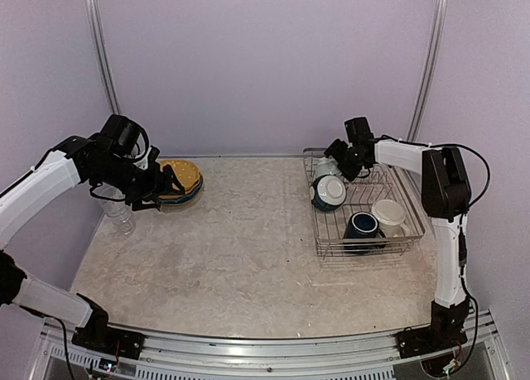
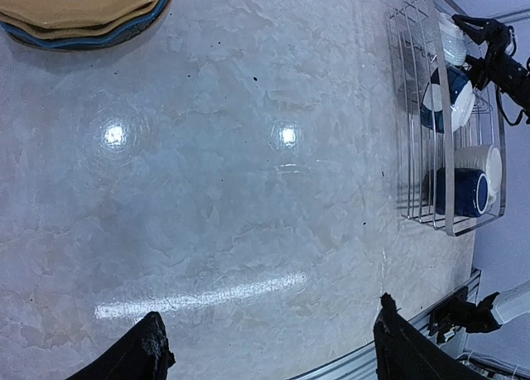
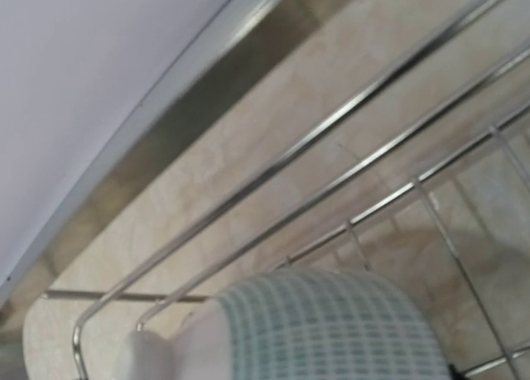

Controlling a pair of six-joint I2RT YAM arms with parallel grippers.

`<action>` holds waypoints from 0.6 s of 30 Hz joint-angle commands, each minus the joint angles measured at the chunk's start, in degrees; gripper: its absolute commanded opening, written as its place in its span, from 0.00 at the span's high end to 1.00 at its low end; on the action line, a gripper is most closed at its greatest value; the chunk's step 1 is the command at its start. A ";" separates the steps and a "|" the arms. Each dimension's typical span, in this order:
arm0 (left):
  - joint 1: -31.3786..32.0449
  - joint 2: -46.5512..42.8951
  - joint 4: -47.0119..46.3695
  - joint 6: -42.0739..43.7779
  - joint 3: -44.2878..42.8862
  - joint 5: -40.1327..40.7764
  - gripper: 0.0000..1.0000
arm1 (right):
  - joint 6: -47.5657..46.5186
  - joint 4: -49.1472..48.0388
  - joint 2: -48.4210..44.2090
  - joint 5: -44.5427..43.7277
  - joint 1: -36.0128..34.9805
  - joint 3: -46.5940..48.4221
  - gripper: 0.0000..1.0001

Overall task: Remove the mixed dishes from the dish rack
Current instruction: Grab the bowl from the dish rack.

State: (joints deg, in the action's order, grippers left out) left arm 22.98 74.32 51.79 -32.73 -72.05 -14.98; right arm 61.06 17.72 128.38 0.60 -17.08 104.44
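The silver wire dish rack [image 1: 411,231] stands at the right and also shows in the left wrist view [image 2: 448,190]. It holds a dark teal bowl with a white underside [image 1: 329,192], a navy mug [image 1: 362,225], a cream mug [image 1: 388,213] and a pale green-checked cup [image 3: 331,330]. My right gripper [image 1: 339,161] is at the rack's far left corner, right at the checked cup; its fingers are hidden in the right wrist view. The stacked yellow, beige and blue plates [image 1: 182,181] lie on the table at the left. My left gripper [image 2: 269,351] is open and empty, just beside the plates.
A clear glass [image 1: 121,216] stands on the table under my left arm. The pale marble tabletop [image 1: 240,256] runs between the plates and the rack. Purple walls close in behind and at both sides.
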 commanded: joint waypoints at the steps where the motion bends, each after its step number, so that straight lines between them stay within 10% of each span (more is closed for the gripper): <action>1: 0.41 -0.32 -0.07 0.74 0.67 0.02 0.18 | 0.53 -1.15 -0.69 0.76 -0.01 -2.70 0.19; 18: 0.64 -0.50 0.11 -0.22 0.38 -0.57 0.18 | -1.57 -8.77 -8.77 1.94 0.38 -6.58 0.49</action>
State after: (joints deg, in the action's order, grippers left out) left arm 22.98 74.32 51.83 -32.82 -72.03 -15.05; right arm 62.41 13.21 125.36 1.30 -16.71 100.16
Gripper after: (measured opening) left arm 0.817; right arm 0.653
